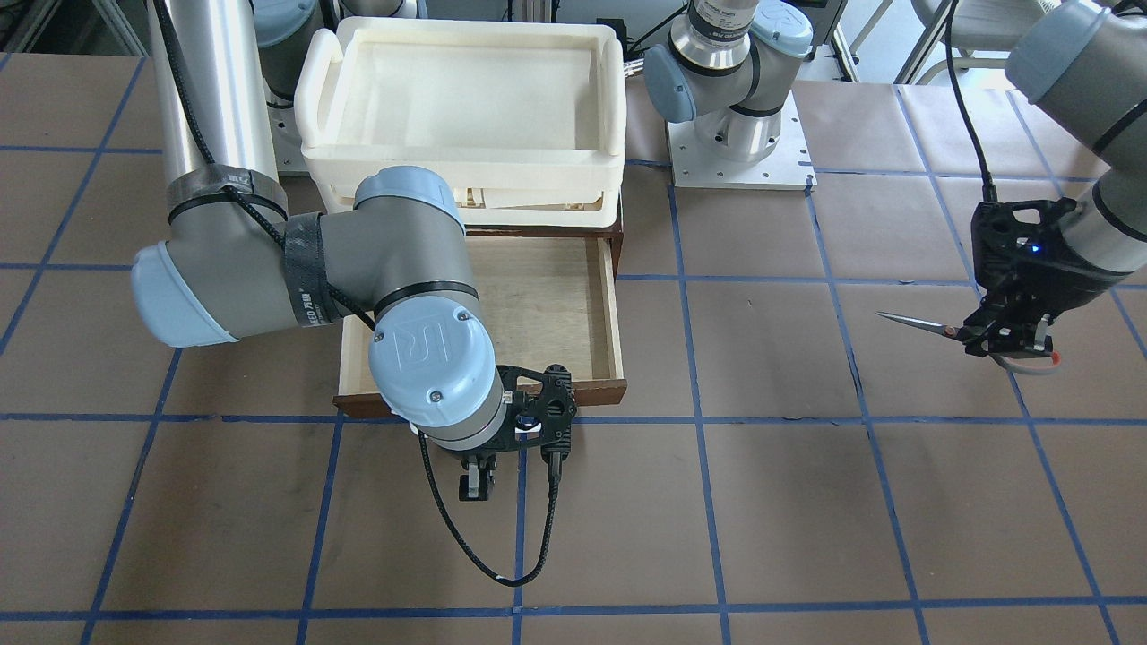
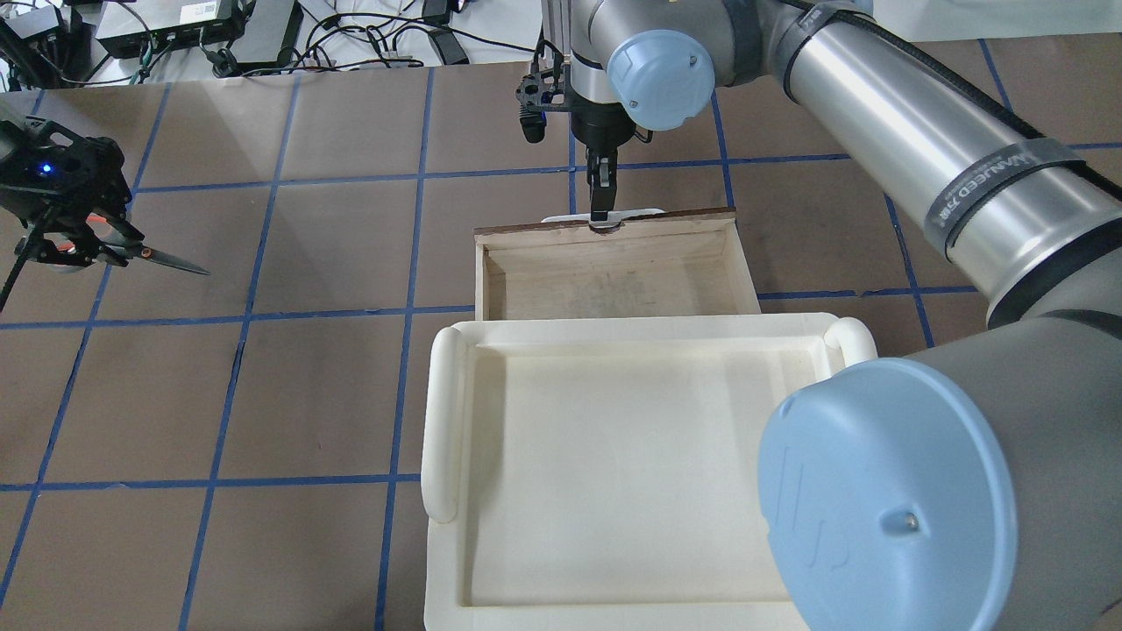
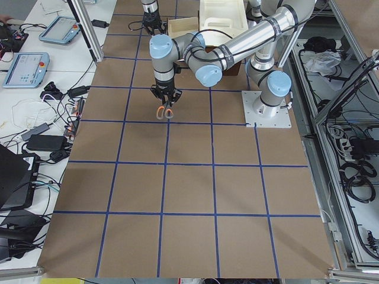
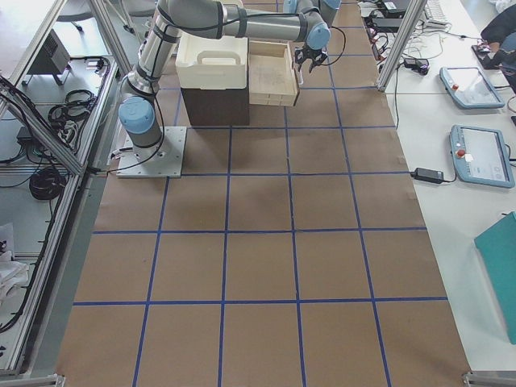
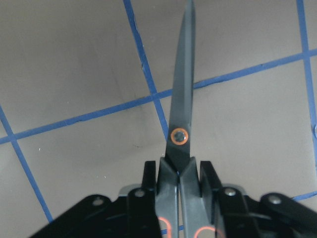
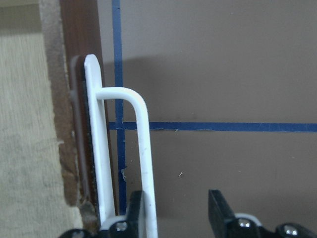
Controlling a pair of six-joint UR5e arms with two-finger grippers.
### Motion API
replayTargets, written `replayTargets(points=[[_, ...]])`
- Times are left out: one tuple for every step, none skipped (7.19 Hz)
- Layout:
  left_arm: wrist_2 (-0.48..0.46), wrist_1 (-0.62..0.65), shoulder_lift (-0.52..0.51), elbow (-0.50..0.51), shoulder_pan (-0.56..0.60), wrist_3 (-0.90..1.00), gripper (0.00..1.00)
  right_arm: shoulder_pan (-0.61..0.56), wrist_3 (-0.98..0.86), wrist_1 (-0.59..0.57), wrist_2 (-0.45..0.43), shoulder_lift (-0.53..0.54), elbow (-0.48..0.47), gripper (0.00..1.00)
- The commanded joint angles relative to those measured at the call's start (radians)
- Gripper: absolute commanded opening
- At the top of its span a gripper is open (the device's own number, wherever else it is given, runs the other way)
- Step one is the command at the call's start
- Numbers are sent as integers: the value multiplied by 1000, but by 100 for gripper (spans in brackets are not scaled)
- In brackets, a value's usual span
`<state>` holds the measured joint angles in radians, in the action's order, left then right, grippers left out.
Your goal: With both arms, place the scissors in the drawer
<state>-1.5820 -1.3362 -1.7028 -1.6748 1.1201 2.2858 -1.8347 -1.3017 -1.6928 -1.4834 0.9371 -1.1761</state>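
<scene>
Scissors [image 1: 927,325] are held up over the brown table [image 1: 789,502] by the left gripper [image 1: 1008,339]. They are out on the robot's left side, well apart from the drawer [image 1: 617,305]. The left gripper is squeezed tight on them. The blades are closed and stick out from it toward the drawer's side, nearly flat.

The left wrist view shows what the far views do not. Two black fingers [image 5: 211,181] press on both sides of the scissors, just behind a little screw [image 5: 179,135] with an orange ring. The orange loops peek out at the bottom edge.

The overhead view shows the wide stretch of table between the scissors and the drawer. The drawer is pulled open, so its pale wood inside shows. A cream-white tray [image 2: 443,421] sits on top, behind it.

The right gripper [image 2: 600,200] is at the drawer's front, by the white handle [image 2: 635,212]. The right wrist view shows its fingers [image 6: 219,210] spread apart. The handle is right beside one finger. I cannot tell if they touch.
</scene>
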Motion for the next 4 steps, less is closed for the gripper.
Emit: replayTargets(points=[[7,-41,31,15,71,-49,0,6,-1,-4,0,0,4,53],[7,-52,35,15,89,-64,0,15,21,-2,5,9,7,60],[11,-54,40,15,102,-80,0,18,97,-4,6,43,7,84],[11,-55,46,17,119,-101,0,32,175,-2,3,101,4,97]])
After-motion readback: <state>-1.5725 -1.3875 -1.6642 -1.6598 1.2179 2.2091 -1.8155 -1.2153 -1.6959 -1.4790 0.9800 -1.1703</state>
